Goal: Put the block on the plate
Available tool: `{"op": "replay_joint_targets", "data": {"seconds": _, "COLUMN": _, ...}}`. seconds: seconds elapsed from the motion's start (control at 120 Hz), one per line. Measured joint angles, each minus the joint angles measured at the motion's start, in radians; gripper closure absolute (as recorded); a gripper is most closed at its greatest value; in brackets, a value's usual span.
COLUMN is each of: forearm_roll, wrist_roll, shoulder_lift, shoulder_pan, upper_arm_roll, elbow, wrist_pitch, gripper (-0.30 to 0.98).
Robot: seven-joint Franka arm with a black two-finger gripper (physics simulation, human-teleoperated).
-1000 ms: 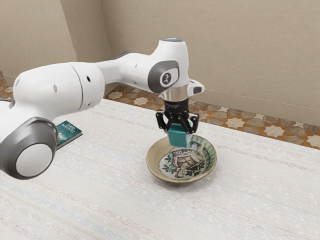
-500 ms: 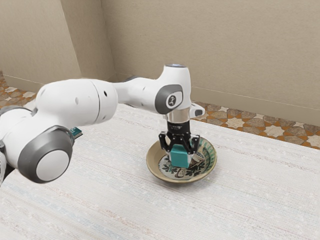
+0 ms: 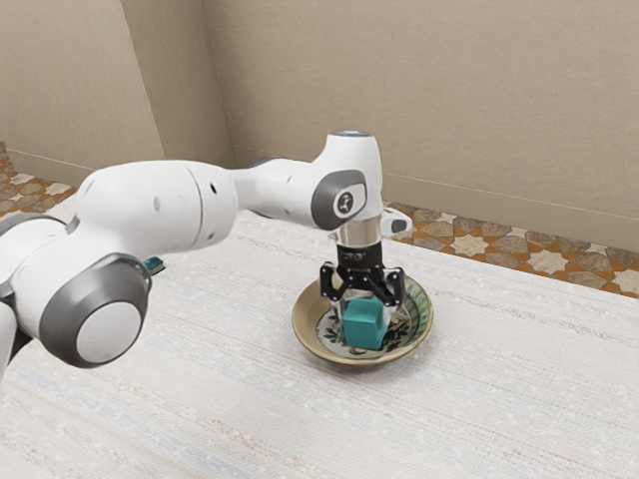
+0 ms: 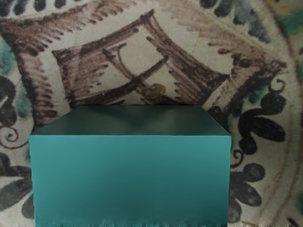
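Since 0.5 seconds ago, my gripper (image 3: 363, 317) has gone a tiny bit toward the frame's right, and the block (image 3: 362, 325) has dropped lower under it and turned a little. My 2 fingers (image 3: 397, 289) look let go, 1 on each side of the block. It sits in the plate (image 3: 312, 341), at the middle of the frame, and looks to be on its floor. Now I should make sure both sides are loose, then go straight up, nice and slow. If I lean or twist, I could drag the block or bump the rim. The book (image 3: 154, 264) at the left of the frame is well out of my way.
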Motion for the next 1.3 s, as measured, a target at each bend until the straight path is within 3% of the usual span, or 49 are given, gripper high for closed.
{"op": "replay_joint_targets", "data": {"seconds": 0.3, "forearm_roll": 0.025, "wrist_roll": 0.007, "shoulder_lift": -0.098, "shoulder_pan": 0.005, "upper_arm_roll": 0.002, "elbow": 0.001, "wrist_pitch": -0.018, "gripper": 0.02}}
{"op": "replay_joint_targets", "data": {"seconds": 0.65, "forearm_roll": 0.119, "wrist_roll": 0.012, "shoulder_lift": -0.385, "shoulder_pan": 0.022, "upper_arm_roll": -0.002, "elbow": -0.014, "wrist_pitch": -0.182, "gripper": 0.00}}
{"op": "replay_joint_targets", "data": {"seconds": 0.733, "forearm_roll": 0.138, "wrist_roll": 0.014, "shoulder_lift": -0.475, "shoulder_pan": 0.033, "upper_arm_roll": -0.004, "elbow": -0.079, "wrist_pitch": -0.230, "gripper": 0.00}}
{"op": "replay_joint_targets", "data": {"seconds": 1.033, "forearm_roll": 0.185, "wrist_roll": 0.066, "shoulder_lift": -0.726, "shoulder_pan": 0.286, "upper_arm_roll": -0.156, "elbow": -0.332, "wrist_pitch": -0.304, "gripper": 0.00}}
{"op": "replay_joint_targets", "data": {"seconds": 1.1, "forearm_roll": 0.187, "wrist_roll": 0.089, "shoulder_lift": -0.744, "shoulder_pan": 0.302, "upper_arm_roll": -0.140, "elbow": -0.349, "wrist_pitch": -0.323, "gripper": 0.00}}
{"op": "replay_joint_targets", "data": {"seconds": 1.2, "forearm_roll": 0.194, "wrist_roll": 0.124, "shoulder_lift": -0.751, "shoulder_pan": 0.246, "upper_arm_roll": -0.037, "elbow": -0.356, "wrist_pitch": -0.350, "gripper": 0.00}}
{"op": "replay_joint_targets", "data": {"seconds": 1.3, "forearm_roll": 0.200, "wrist_roll": 0.153, "shoulder_lift": -0.753, "shoulder_pan": 0.273, "upper_arm_roll": -0.018, "elbow": -0.366, "wrist_pitch": -0.354, "gripper": 0.00}}
